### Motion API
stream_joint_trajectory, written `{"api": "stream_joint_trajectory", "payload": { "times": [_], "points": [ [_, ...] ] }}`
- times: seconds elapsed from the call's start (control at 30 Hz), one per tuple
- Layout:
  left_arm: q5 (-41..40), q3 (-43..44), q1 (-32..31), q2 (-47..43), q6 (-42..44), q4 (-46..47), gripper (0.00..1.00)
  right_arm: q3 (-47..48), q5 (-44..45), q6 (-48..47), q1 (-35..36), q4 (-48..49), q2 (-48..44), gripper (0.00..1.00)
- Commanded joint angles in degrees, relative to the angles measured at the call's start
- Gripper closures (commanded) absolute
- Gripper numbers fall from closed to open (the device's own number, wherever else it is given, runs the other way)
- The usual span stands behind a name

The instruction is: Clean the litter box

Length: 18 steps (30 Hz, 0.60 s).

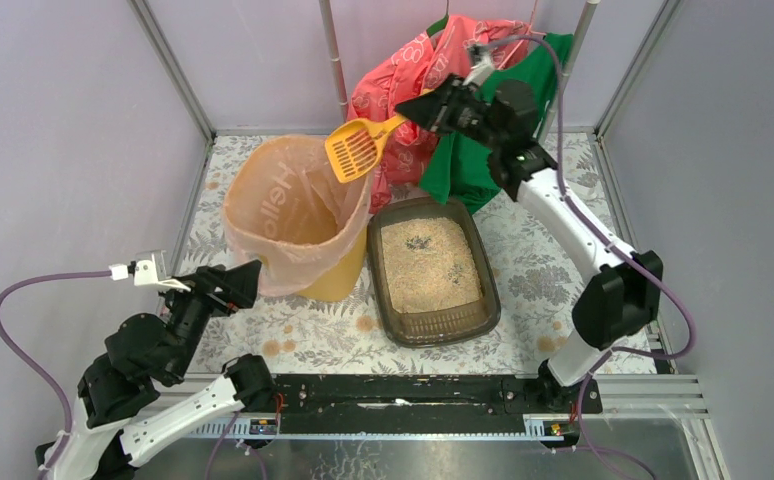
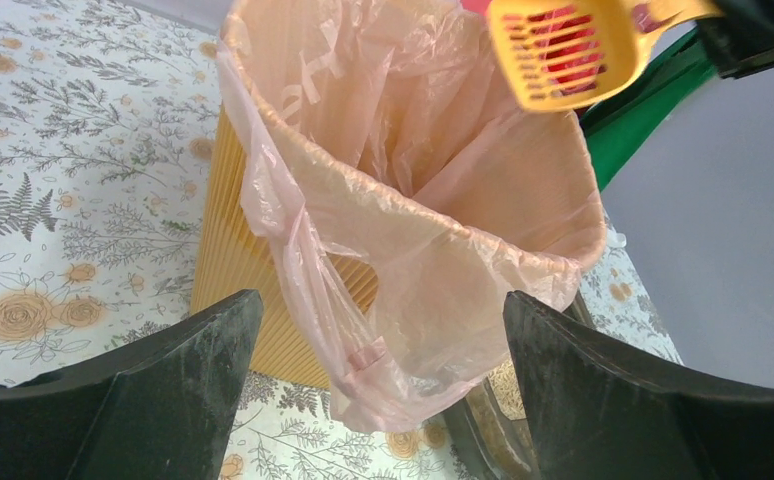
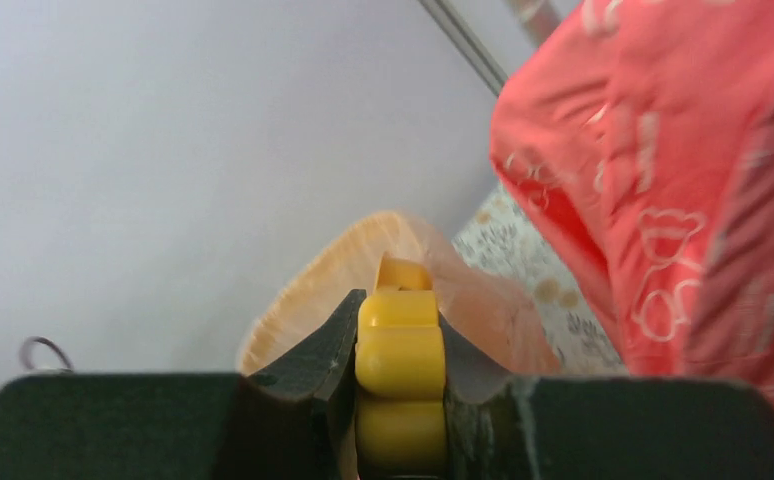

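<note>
Over bin liner (image 1: 293, 215) w/ "Hello" print, yellow scoop (image 1: 355, 148) gripped by R hand (image 1: 421, 108), L hand (image 1: 246, 282) open

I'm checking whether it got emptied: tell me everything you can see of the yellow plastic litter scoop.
The yellow plastic litter scoop has a slotted, shovel-shaped head and a rounded handle. The right gripper is shut on the handle's end, holding it in the air, head tilted down over the far rim of the tall yellow bin with peach liner. Its slots look clear; no litter is visible in it. Nothing else touches it.
</note>
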Motion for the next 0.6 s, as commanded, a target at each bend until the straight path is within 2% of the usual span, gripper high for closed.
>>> {"api": "stream_joint_trajectory", "payload": {
  "times": [0.0,0.23,0.4,0.57],
  "points": [
    [-1.00,-1.33,-0.42,0.09,-1.01,0.54,0.01,-7.00,-10.16,21.55,-5.74,28.33,-5.81,1.00],
    [-0.91,-1.66,-0.43,2.22,-0.29,1.63,0.01,-17.90,-12.44,39.74,-15.18,49.47,-7.17,1.00],
    [-0.34,-0.47,-0.42,2.83,0.59,2.97,0.01,-30.54,-14.67,39.21,-23.11,48.95,-15.10,1.00],
    [0.60,0.50,-0.42,5.98,3.00,6.67,0.01,-46.31,-17.08,34.21,-26.29,46.33,-24.00,1.00]
  ]
}}
